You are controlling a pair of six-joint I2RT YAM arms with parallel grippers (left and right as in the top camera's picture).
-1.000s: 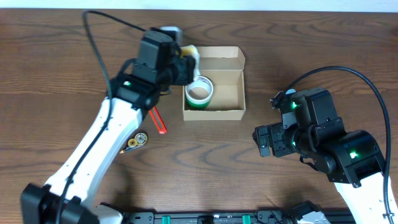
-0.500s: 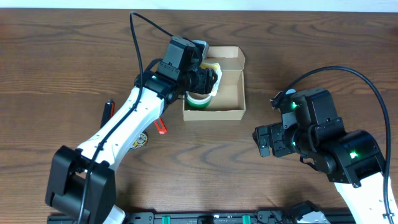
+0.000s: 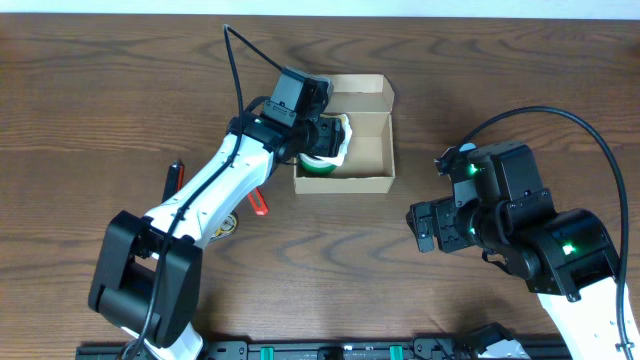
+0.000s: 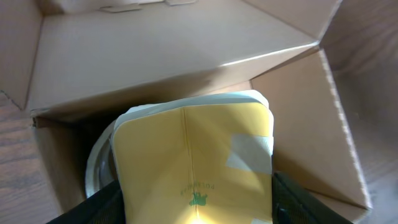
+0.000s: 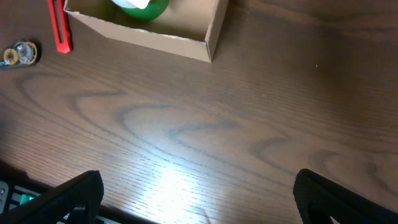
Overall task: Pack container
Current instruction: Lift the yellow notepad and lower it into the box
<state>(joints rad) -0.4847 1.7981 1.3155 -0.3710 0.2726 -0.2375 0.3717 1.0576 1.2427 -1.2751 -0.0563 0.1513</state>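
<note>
Left gripper (image 4: pixel 199 198): jaws closed on a yellow packet (image 4: pixel 193 162), dark fingers (image 4: pixel 107 200) against either edge, the load hanging inside the left end of the container (image 3: pixel 345 184). Container: open cardboard box, flap folded back, standing on the table (image 3: pixel 330 280) at upper centre; a green tape roll (image 3: pixel 318 166) lies in its left half, the right half bare. Hazard, as judged: the packet hangs directly above the roll. Let go there, it would likely land on the roll's rim, lean on the wall and stand proud of the box, fouling the flap. A sideways correction with the jaws this low could catch the wall and drag the light box. Right gripper (image 5: pixel 205 199): jaws wide apart, nothing between them, well clear to the right. Outside the box: a red tool (image 3: pixel 258 203) just beside its left corner, a small round metal piece (image 3: pixel 228 225) partly under the left arm, a dark stick (image 3: pixel 175 178) farther left. Not legible: the packet's contents, whether it touches the roll, the box floor beneath it.
</note>
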